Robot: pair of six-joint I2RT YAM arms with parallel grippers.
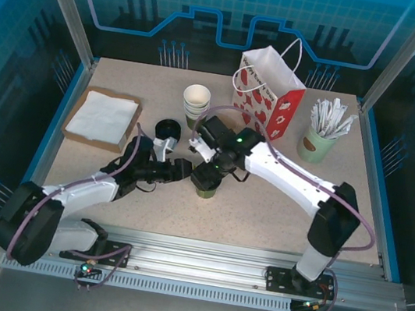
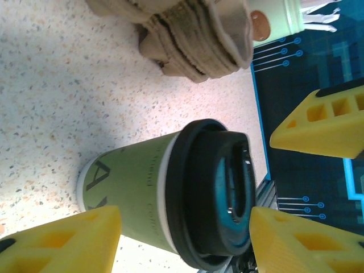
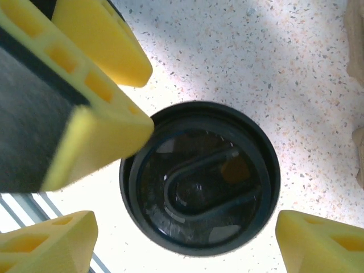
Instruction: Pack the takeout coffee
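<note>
The takeout coffee [image 1: 204, 187], a green paper cup with a black lid, stands upright near the middle of the table. In the left wrist view the takeout coffee [image 2: 170, 213] lies between my left gripper's yellow fingers [image 2: 62, 242], with a thin gap at the lid side. My left gripper [image 1: 184, 169] is open and reaches the cup from the left. My right gripper [image 1: 212, 174] hangs open straight above it. From the right wrist, the black lid [image 3: 199, 185] sits between the right gripper's [image 3: 185, 244] spread fingertips, touching neither.
A red-and-white paper bag [image 1: 268, 94] stands open at the back. A stack of lidless cups [image 1: 196, 102] and a loose black lid [image 1: 168, 128] sit just behind the grippers. Napkins on a brown tray [image 1: 103, 118] lie left. A holder of white sticks [image 1: 321, 138] stands right.
</note>
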